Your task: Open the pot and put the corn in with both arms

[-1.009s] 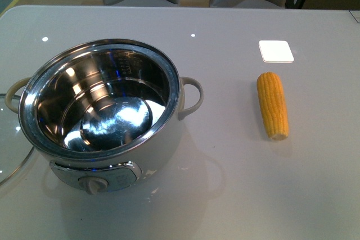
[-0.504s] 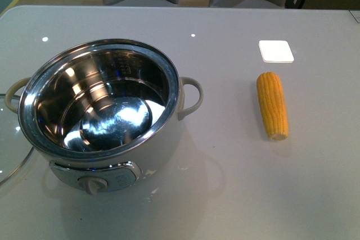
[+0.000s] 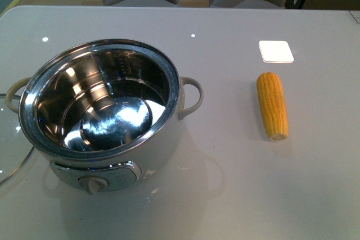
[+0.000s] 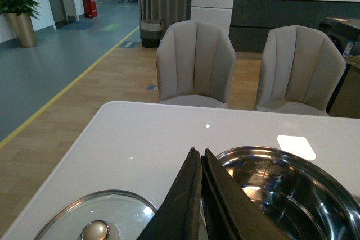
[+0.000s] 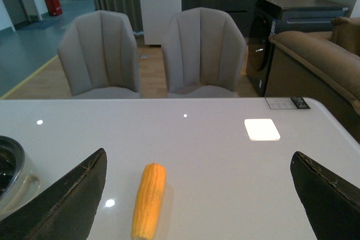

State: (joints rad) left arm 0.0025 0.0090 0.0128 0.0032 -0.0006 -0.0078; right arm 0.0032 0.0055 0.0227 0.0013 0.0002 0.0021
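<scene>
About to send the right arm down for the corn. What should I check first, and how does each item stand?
1. Lid off: ok; the glass lid lies on the table beside the pot.
2. Pot bowl empty: ok.
3. Access to the corn: ok; it lies free on the table, apart from the white pad.
4. State of the right gripper: ok; open, jaws wide, corn ahead between them.
5. State of the left gripper: ok; shut, holding nothing.
6. Height of right gripper over corn: cannot tell.
</scene>
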